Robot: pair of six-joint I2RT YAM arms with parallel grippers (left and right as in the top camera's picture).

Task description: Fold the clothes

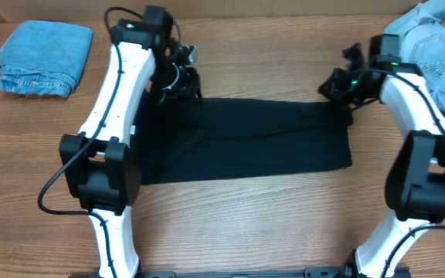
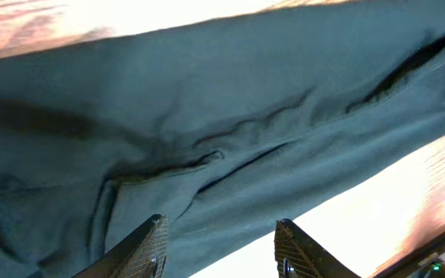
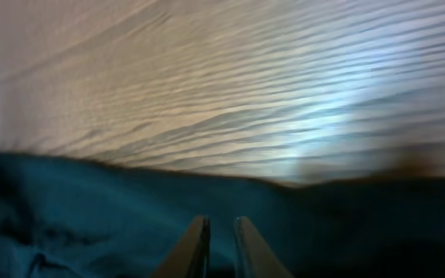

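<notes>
Black T-shirt (image 1: 246, 139) folded on table (image 1: 230, 224)

T-shirt (image 1: 246, 139) on table (image 1: 246, 224) centre; folded denim (image 1: 41, 58) behind, far left; denim heap (image 1: 439, 54) behind, far right.

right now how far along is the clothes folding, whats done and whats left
Done: one denim piece lies folded at the far left. In hand: the black T-shirt is folded into a long band, with the left gripper open and the right gripper nearly closed at its far corners. Left: finishing that shirt, then the crumpled denim pile at right.
</notes>
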